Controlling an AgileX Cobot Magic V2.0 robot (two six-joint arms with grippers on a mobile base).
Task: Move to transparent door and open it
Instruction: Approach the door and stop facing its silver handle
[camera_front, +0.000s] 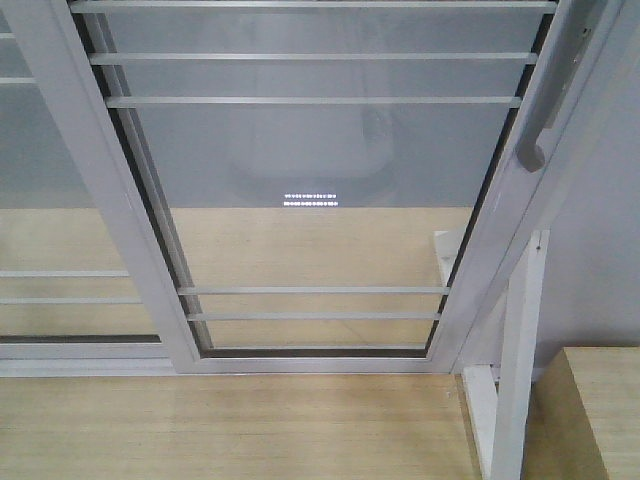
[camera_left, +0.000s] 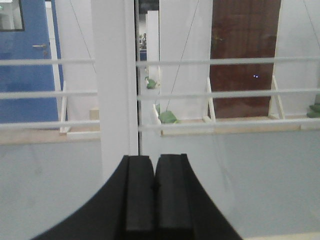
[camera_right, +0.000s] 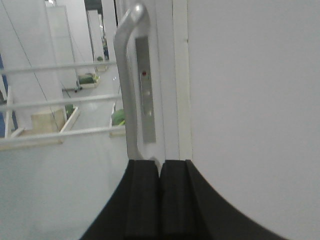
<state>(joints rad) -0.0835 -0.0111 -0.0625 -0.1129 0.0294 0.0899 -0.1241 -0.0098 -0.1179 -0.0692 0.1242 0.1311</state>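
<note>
The transparent door (camera_front: 320, 180) fills the front view: clear glass in a white frame with thin white horizontal bars. Its curved silver-grey bar handle (camera_front: 548, 95) runs down the right stile. In the right wrist view the handle (camera_right: 125, 85) stands straight ahead and slightly left of my right gripper (camera_right: 160, 162), whose black jaws are pressed together and empty, just below the handle's lower end. In the left wrist view my left gripper (camera_left: 154, 159) is shut and empty, pointing at the white frame post (camera_left: 115, 85) where two panels meet. Neither gripper shows in the front view.
A second barred glass panel without a handle (camera_front: 50, 200) overlaps on the left. A white wall (camera_right: 250, 100) is right of the door. A white post (camera_front: 515, 370) and a wooden surface (camera_front: 600, 410) stand at lower right. Wooden floor (camera_front: 230, 420) lies before the door track.
</note>
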